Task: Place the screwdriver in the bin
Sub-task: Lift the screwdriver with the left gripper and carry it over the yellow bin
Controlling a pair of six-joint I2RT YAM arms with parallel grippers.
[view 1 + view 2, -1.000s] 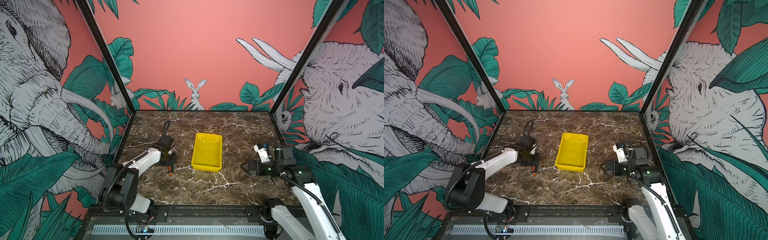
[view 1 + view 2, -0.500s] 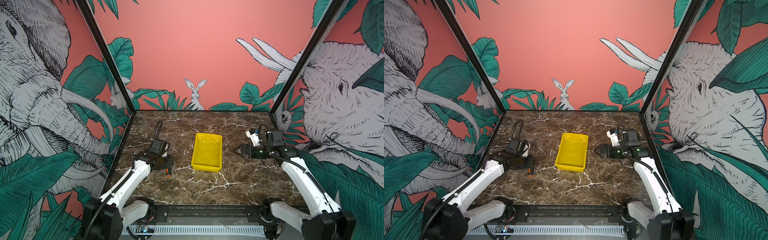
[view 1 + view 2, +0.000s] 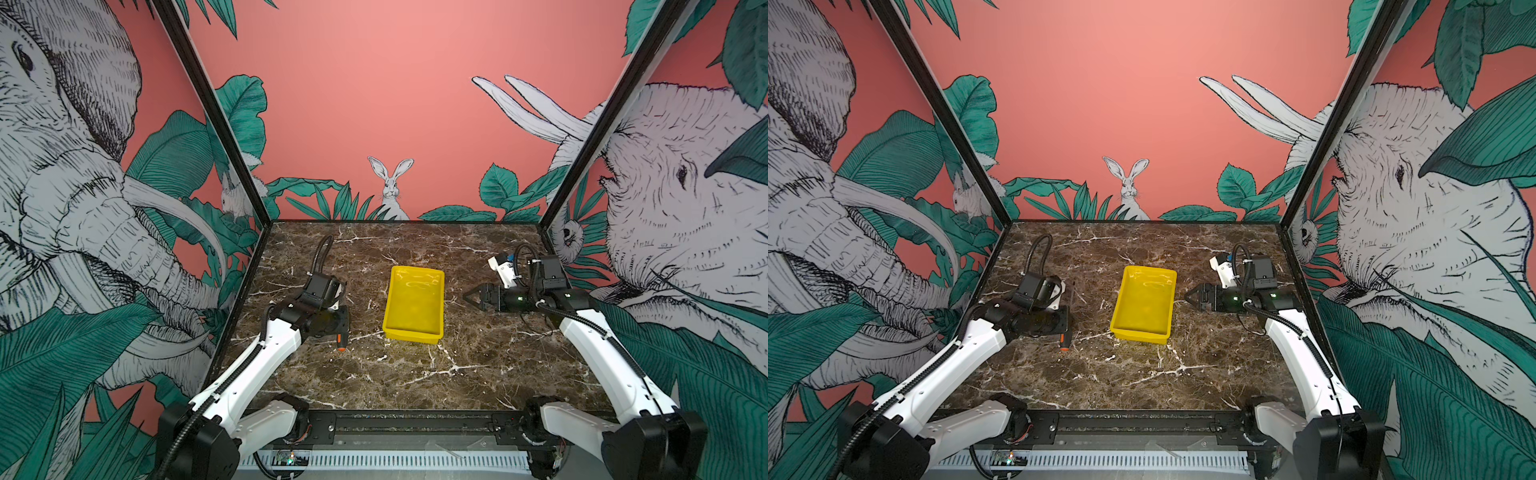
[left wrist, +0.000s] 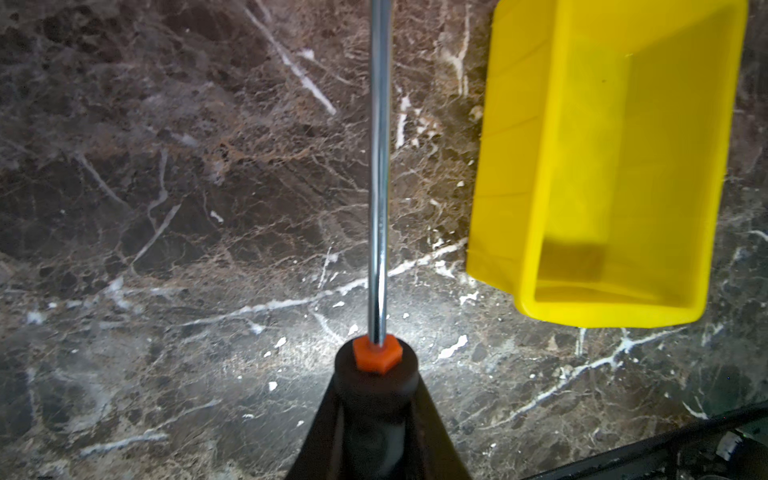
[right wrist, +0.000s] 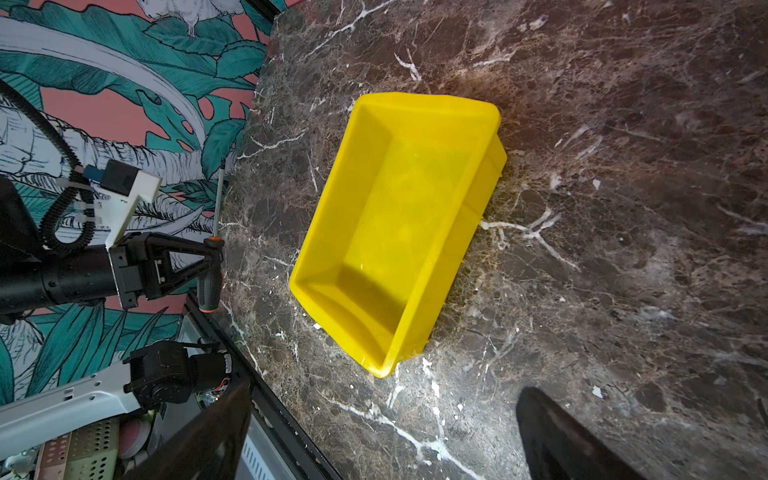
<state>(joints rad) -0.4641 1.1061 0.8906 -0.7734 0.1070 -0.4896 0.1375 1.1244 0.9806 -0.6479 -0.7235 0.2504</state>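
Note:
The screwdriver (image 4: 379, 166) has a black handle with orange ends and a thin metal shaft. My left gripper (image 4: 376, 386) is shut on its handle. It holds the screwdriver (image 3: 341, 343) roughly level, well above the marble, with the shaft pointing toward the back wall. The screwdriver (image 3: 1064, 341) is left of the bin (image 3: 1140, 336). The yellow bin (image 3: 411, 334) sits mid-table with nothing in it, as the right wrist view (image 5: 353, 199) shows. My right gripper (image 5: 382, 436) is open and holds nothing. In both top views the right gripper (image 3: 469, 296) hovers right of the bin, pointing at it.
The brown marble table (image 3: 415, 374) is walled on the left, back and right by jungle-print panels. A black rail (image 3: 415, 422) runs along the front edge, between the two arm bases.
My right gripper has swung from the front right toward the back and nearer the bin's right side. The left arm has stretched out, with its gripper and the screwdriver staying in about the same place.

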